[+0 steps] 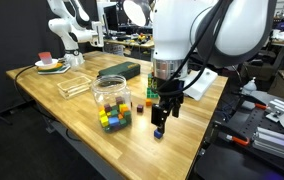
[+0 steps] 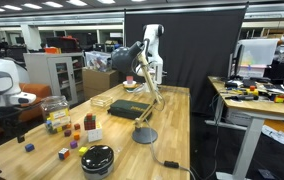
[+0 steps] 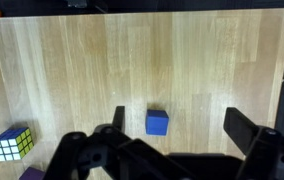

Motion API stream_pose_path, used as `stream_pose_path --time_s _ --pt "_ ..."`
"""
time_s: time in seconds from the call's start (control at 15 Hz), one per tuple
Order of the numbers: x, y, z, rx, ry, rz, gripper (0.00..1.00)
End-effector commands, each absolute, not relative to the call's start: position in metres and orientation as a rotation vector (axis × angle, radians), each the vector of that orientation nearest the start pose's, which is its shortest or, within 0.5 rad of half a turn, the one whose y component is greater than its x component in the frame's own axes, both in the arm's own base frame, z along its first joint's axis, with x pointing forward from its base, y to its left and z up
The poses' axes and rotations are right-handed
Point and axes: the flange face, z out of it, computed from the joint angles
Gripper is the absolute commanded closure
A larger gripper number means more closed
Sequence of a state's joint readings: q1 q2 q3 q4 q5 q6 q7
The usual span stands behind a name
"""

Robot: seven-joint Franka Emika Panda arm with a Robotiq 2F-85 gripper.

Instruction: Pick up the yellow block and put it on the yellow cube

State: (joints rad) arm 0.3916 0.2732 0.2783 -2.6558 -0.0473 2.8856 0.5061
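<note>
Gripper (image 1: 159, 120) spread, over blue cube (image 1: 158, 133); yellow cube (image 1: 105, 124) well aside

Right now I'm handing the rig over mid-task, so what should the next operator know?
Gripper: open, empty, above the small blue cube, not a yellow one.
Yellow pieces: one at the left edge of the wrist view. A small yellow cube shows near the black pot in an exterior view.
Done: nothing picked or stacked.
Left: find the yellow block, grasp it, set it on the yellow cube.
</note>
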Motion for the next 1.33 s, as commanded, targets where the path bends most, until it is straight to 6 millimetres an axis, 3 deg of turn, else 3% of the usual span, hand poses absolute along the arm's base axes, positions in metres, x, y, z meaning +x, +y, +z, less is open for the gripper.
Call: stream_pose_path --time_s 0.0,0.27,0.53,1.27 --pt "0.321 0.261 0.142 -3.11 -0.303 0.107 0.0" --pt "0.338 0.254 0.116 -3.118 -0.29 0.157 0.0" --pt "0.35 0.261 0.097 -3.115 -0.323 0.192 0.0" --pt "0.351 0.277 0.082 -3.12 -0.383 0.234 0.0"
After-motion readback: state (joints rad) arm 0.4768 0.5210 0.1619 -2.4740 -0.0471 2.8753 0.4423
